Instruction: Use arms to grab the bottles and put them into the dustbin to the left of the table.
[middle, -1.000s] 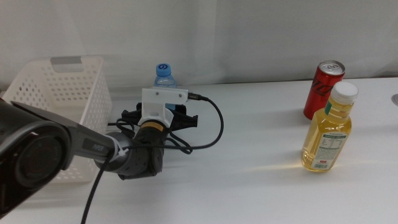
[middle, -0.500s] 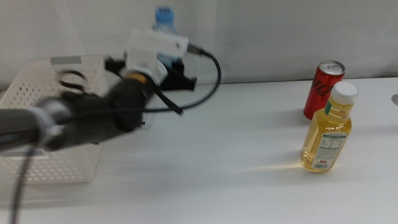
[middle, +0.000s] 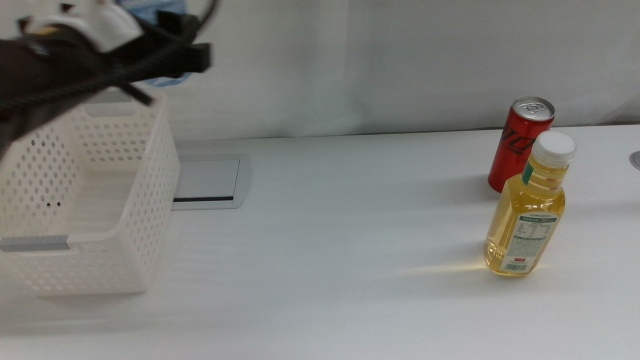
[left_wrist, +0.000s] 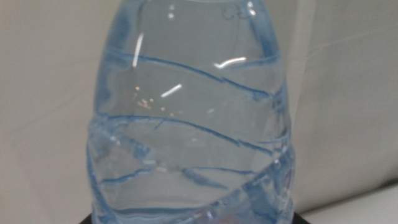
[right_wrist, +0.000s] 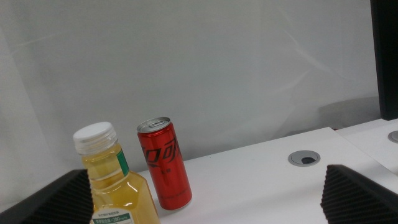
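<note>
Currently held aloft: small clear ribbed water bottle (left_wrist: 189, 118) with blue-tinted ridges, gripped between the jaws of the left gripper (middle: 165, 45), filling the left wrist view from the jaws outward. In the middle view, seen only as a blue blur at the black left arm (middle: 60, 65), above the far rim of the white perforated plastic dustbin (middle: 90, 200).

Risks noted:
- Grip sits low on the bottle, near its base; exact contact hidden at the frame edge. Thin ribbed plastic likely to flex; possible slip or tilt during a fast swing.
- Release point appears close to the far rim rather than over the middle of the dustbin. Opening here could bounce the bottle off the rim onto the white counter (middle: 350, 260) or behind it.
- Image blur suggests speed; early opening would throw the bottle past the dustbin.

Right gripper (right_wrist: 211, 199): jaws open, wide apart, waiting. Ahead of them, toward one jaw: taller yellow-liquid bottle with white cap (right_wrist: 115, 180), and just beyond it the slim red soda can (right_wrist: 165, 163). Pair stands close together; a wide approach could knock the can over.

Flat grey rectangular panel (middle: 208, 182) lies beside the dustbin, untouched.
</note>
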